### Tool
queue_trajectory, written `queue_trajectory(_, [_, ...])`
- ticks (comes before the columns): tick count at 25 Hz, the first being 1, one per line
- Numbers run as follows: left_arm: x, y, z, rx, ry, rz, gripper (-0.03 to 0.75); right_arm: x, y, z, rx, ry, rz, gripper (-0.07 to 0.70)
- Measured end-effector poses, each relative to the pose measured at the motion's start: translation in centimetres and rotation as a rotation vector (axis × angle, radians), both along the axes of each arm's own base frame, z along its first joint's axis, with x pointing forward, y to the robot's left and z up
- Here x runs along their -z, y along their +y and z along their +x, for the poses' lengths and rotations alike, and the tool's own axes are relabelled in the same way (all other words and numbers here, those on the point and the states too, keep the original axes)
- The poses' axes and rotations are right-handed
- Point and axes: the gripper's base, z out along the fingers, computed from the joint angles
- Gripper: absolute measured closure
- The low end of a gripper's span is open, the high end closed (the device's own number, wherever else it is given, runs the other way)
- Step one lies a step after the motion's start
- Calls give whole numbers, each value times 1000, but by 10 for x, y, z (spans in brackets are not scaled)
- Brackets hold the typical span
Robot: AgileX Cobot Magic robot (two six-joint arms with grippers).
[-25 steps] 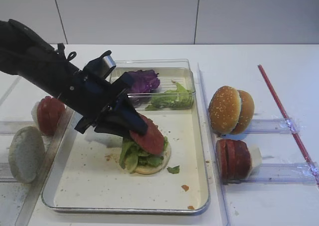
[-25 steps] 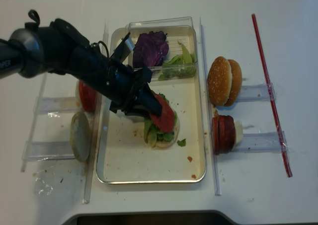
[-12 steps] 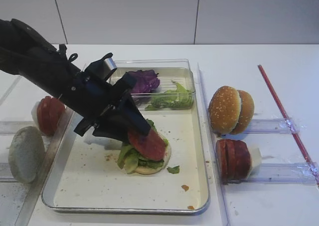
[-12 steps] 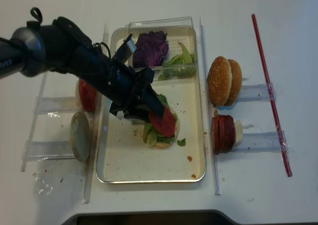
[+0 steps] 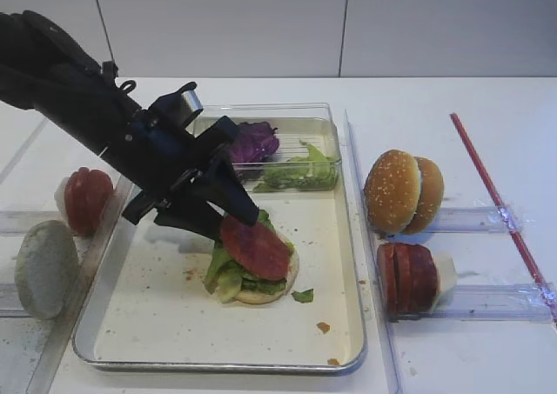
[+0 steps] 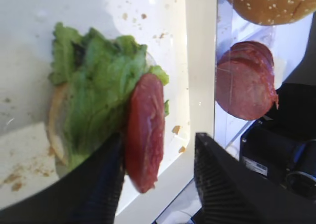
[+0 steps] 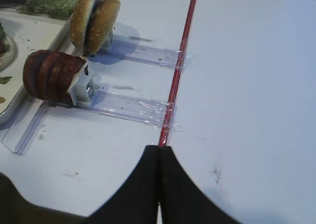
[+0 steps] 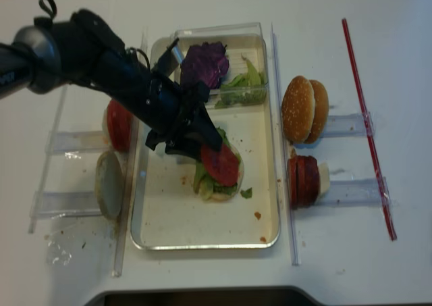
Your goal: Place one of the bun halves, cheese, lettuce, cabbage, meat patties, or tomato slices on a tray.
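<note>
Tomato slice (image 6: 144, 130) — matte red, tilted on lettuce (image 6: 98, 80) — between parted left tool (image 6: 158, 184) fingers.

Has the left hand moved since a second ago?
Yes. The left hand has moved only slightly and opened its fingers, still over the burger.

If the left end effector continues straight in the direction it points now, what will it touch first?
Most likely the tomato slice right at the tips of the left end effector, which points down and to the right. The slice lies on the lettuce and bun in the tray. Whether they already touch is unclear.
</note>
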Motion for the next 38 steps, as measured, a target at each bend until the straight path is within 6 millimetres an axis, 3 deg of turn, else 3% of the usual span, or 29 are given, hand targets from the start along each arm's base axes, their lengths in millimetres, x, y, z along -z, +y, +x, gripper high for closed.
queue_trajectory(17, [-31,12,24,-38,-81,242,399,0,0,0,1,0,1,615])
queue_trajectory(28, [-48,35,16,-56,-161,479,399,0,0,0,1,0,1,615])
queue_trajectory(38, [-81,57,3,-85,-295,651,399,0,0,0,1,0,1,615])
